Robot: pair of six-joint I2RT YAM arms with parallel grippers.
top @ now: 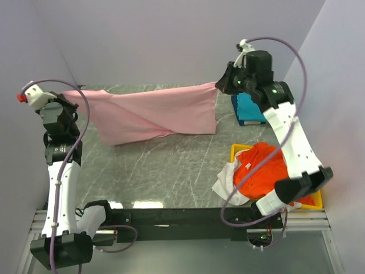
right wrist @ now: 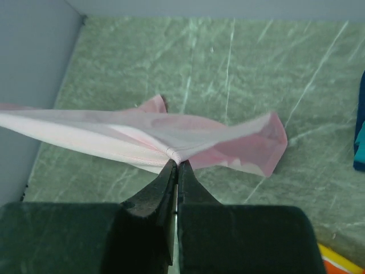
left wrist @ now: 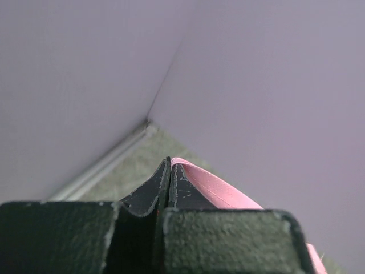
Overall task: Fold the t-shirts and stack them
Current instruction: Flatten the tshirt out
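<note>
Left gripper [left wrist: 170, 164] & right gripper [right wrist: 175, 165] each pinch pink t-shirt [top: 154, 111], stretched taut btwn them.

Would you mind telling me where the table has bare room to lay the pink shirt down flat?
The widest bare patch of table lies between the stretched pink shirt, the near rail and the white shirt. The right side is crowded: teal-blue shirt, yellow tray, orange-red shirt.

Soft, even light; faint shadows.
Glare streak at table [top: 142, 204] near edge; wrist-view foregrounds blurred, far wall [left wrist: 274, 85] perhaps soft too.
</note>
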